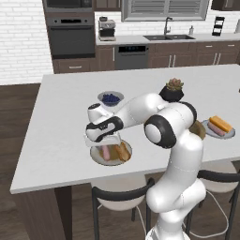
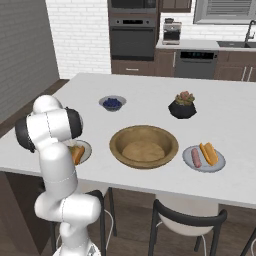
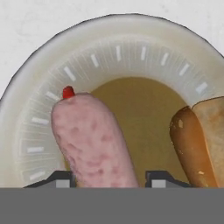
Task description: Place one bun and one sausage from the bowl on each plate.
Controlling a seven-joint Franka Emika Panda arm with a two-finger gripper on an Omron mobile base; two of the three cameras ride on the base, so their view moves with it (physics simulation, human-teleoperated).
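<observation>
The gripper is held low over the near plate, which is seen close to the front edge of the white tabletop. On this plate a pink sausage and a brown bun are laid side by side, apart from each other. In the hand view the sausage is found between the two dark fingers, which are spread on each side of it. Whether the fingers touch the sausage cannot be told, since only their tips are seen at the bottom of that view. The bun lies outside the fingers, to the right in the hand view.

The wooden bowl is placed in the middle of the tabletop, between the two plates, and nothing is seen inside it in the right base view. The second plate is placed on the other side of the bowl, and another sausage and another bun are laid on it next to each other.

Further back on the tabletop a small grey bowl of blue berries and a black pot with a plant are seen, well apart from each other. Dark chairs are placed under the front edge of the tabletop.
</observation>
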